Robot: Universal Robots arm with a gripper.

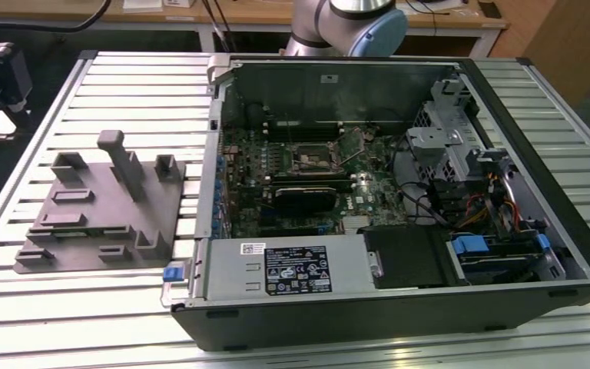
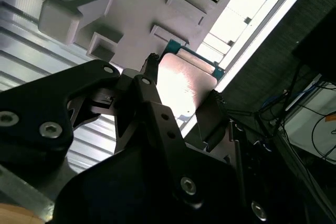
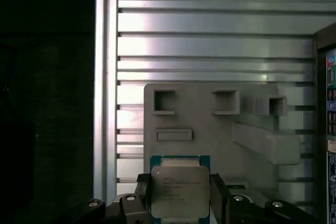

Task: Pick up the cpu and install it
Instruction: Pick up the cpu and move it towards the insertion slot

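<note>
We show one black two-fingered tool open to a wide gap and clamping one cpu, a small flat square chip with a pale silver metal face and a teal-green border. In the first wrist view, one finger bears on each of two opposite edges of the chip. The second wrist view gives the same grip from the side: the tool with the cpu between its tips, the metal face catching the light.

The cpu is held clear of one grey plastic tray, which lies beneath it on the slatted metal desk. In the first wrist view we count three square open pockets in a row on this tray, and one shallow rectangular frame.

The exterior view shows the one tray on the desk, towards the exterior view's left. Just beside it lies one open black computer case, with one green motherboard and one black rectangular expansion card inside.
</note>
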